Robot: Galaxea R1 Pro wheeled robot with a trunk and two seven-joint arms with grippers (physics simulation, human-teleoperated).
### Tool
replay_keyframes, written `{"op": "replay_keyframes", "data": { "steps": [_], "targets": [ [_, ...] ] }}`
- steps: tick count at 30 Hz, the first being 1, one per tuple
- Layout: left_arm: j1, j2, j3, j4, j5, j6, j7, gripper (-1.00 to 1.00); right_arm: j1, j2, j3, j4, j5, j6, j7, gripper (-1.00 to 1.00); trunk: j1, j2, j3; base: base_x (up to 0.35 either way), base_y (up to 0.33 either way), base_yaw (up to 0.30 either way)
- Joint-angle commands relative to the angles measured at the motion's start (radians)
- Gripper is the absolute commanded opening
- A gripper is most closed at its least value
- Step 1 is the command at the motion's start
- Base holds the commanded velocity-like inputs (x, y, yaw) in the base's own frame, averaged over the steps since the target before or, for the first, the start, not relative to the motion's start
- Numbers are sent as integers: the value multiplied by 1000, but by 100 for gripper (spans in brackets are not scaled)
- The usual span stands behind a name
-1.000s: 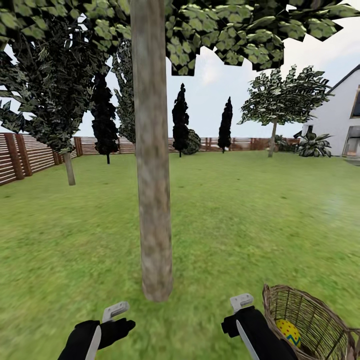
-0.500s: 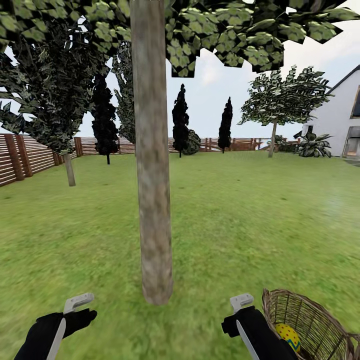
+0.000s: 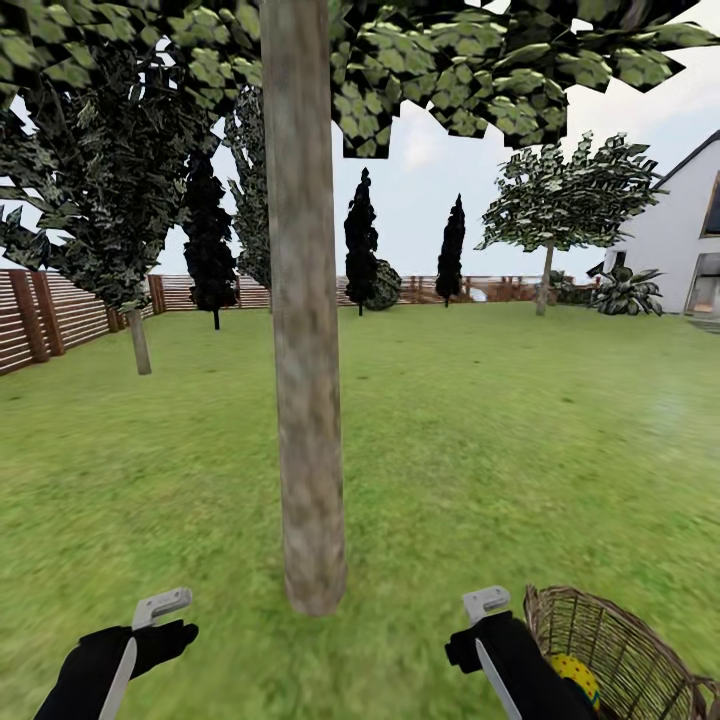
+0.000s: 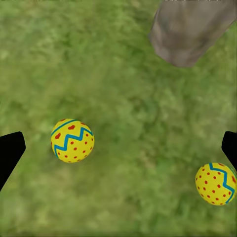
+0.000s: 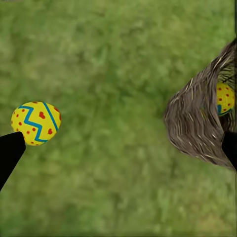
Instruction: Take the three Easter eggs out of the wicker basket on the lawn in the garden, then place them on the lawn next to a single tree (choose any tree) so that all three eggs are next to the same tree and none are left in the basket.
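Left pincer [image 3: 150, 606] — spread open, holding nothing — has hardly moved; wicker basket [image 3: 620, 640] sits slightly lower in view.

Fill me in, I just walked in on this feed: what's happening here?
A two-armed robot is moving Easter eggs from a wicker basket to the lawn by a tree trunk. Two eggs lie on the grass near the trunk; one egg remains in the basket. Both the left gripper and the right gripper hang open and empty.
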Motion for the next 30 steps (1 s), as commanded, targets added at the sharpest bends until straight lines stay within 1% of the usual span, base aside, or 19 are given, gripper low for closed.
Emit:
{"op": "replay_keyframes", "data": {
  "steps": [1, 9, 15, 22, 30],
  "targets": [
    [-1, 0, 2, 0, -3, 5, -7, 100, -1, -2, 3, -1, 0, 5, -4, 100, -4, 7, 2, 0, 0, 0],
    [-1, -5, 2, 2, -2, 5, -7, 100, -1, -2, 3, -1, 1, 5, -4, 100, -35, 63, 27, 0, 0, 0],
    [-1, -5, 4, 3, 3, -2, -5, 100, -1, -2, 5, 1, 1, 5, -4, 100, -35, 63, 27, 0, -12, 0],
    [-1, -28, 2, 6, -2, -1, -4, 100, -1, -3, 3, 2, -1, 5, -4, 100, -35, 63, 27, 0, -319, 0],
    [-1, -34, -1, 25, -2, -1, -4, 100, -1, -3, 4, 1, 1, 5, -4, 100, -35, 63, 27, 0, -346, 0]
  ]
}}
